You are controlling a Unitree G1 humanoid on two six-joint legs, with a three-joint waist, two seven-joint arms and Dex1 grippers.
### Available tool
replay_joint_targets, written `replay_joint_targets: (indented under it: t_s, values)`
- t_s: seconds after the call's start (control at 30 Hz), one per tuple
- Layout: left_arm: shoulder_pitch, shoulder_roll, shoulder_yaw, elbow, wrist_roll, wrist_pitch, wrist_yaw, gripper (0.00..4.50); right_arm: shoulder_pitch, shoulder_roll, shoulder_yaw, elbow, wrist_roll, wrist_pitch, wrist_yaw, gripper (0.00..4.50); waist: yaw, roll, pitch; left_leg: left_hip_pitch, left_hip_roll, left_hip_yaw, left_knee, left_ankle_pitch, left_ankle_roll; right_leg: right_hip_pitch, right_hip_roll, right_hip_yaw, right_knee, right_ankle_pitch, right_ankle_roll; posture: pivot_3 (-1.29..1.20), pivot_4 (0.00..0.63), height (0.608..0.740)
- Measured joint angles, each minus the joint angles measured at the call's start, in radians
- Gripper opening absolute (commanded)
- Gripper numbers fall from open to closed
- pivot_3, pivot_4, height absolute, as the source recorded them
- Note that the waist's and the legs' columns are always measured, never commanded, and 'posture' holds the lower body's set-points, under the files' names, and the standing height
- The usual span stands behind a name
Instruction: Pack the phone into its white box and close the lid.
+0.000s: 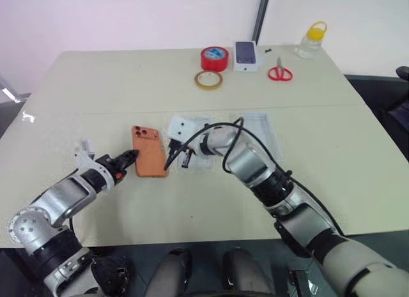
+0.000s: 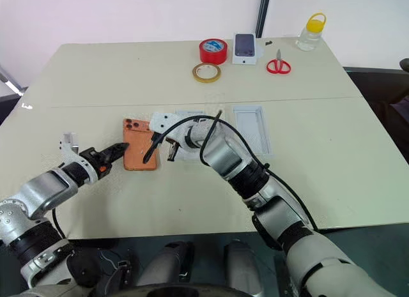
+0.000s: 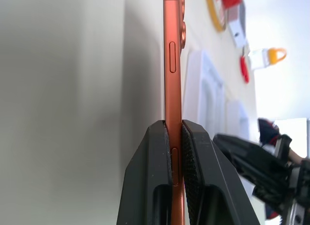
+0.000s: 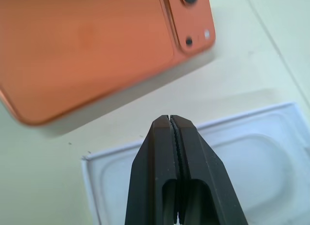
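A pale beige table (image 1: 96,86) is filling the scene. At its middle, the slim orange phone (image 1: 149,151) is being held back-up above the table, its camera lens cluster at the far corner and its corners rounded. The left gripper (image 1: 132,158) is clamping the phone's left long edge between its two black fingers (image 3: 155,186); the left wrist view is showing the phone edge-on, thin, with side buttons along it. Just beside the phone, the right gripper (image 4: 172,119) is hovering with its fingers pressed together on nothing, above a white rectangular tray (image 4: 271,152) with a rounded inner outline. The right arm is covering most of this tray in the head views, so its inner floor is hard to make out. A second white rectangular piece (image 2: 251,128) is lying further right, its nature unclear.
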Motion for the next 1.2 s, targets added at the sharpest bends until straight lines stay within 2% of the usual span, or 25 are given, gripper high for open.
replay_joint_targets:
  t_s: [0.1, 0.2, 0.4, 0.53, 0.77, 1.17, 1.2]
  values:
    - [-0.002, 0.051, -0.083, 0.009, -0.113, -0.117, 0.071, 0.01, 0.000, -0.057, -0.058, -0.070, 0.040, 0.019, 0.028, 0.00, 0.005, 0.000, 0.000, 0.000, 0.000, 0.000, 0.000, 0.000, 0.000, 0.000, 0.000, 0.000, -0.001, 0.000, 0.000, 0.00, 0.150, 0.740]
    - [-0.035, 0.094, -0.178, 0.014, -0.160, -0.187, 0.092, 0.01, 0.003, -0.125, -0.110, -0.126, 0.077, 0.023, 0.055, 0.00, 0.009, -0.001, 0.000, 0.000, -0.001, 0.000, 0.000, 0.000, 0.000, 0.001, -0.001, 0.000, -0.002, 0.000, 0.000, 0.00, 0.150, 0.740]
    - [-0.153, 0.111, -0.389, 0.083, -0.153, -0.249, 0.053, 0.01, 0.085, -0.248, -0.217, -0.192, 0.166, 0.029, 0.097, 0.00, 0.003, -0.001, 0.001, -0.001, -0.001, 0.001, 0.000, 0.000, 0.000, 0.001, -0.001, 0.000, -0.001, 0.000, 0.000, 0.00, 0.150, 0.740]
    - [-0.202, 0.107, -0.493, 0.158, -0.087, -0.259, -0.021, 0.01, 0.142, -0.327, -0.249, -0.212, 0.181, 0.031, 0.091, 0.00, -0.002, -0.001, 0.001, -0.001, 0.000, 0.002, -0.001, 0.000, 0.000, 0.000, 0.000, 0.002, 0.000, 0.000, 0.000, 0.00, 0.150, 0.740]
    - [-0.250, 0.087, -0.545, 0.298, 0.046, -0.272, -0.116, 0.01, 0.176, -0.376, -0.255, -0.261, 0.192, 0.059, 0.056, 0.00, 0.005, -0.002, 0.001, -0.002, 0.000, 0.002, 0.000, 0.000, 0.000, -0.001, 0.000, 0.002, -0.001, 0.000, 0.000, 0.00, 0.150, 0.740]
    - [-0.269, 0.046, -0.553, 0.333, 0.136, -0.245, -0.206, 0.01, 0.200, -0.416, -0.255, -0.268, 0.195, 0.068, 0.019, 0.00, 0.005, -0.002, 0.001, -0.002, 0.000, 0.002, 0.000, 0.000, 0.000, -0.001, 0.000, 0.002, -0.001, 0.000, 0.000, 0.00, 0.150, 0.740]
    - [-0.269, 0.043, -0.553, 0.333, 0.140, -0.244, -0.210, 0.44, 0.200, -0.416, -0.255, -0.268, 0.195, 0.068, 0.018, 0.00, 0.006, -0.002, 0.001, -0.002, 0.000, 0.002, 0.000, 0.000, 0.000, -0.001, 0.000, 0.002, -0.001, 0.000, 0.000, 0.00, 0.150, 0.740]
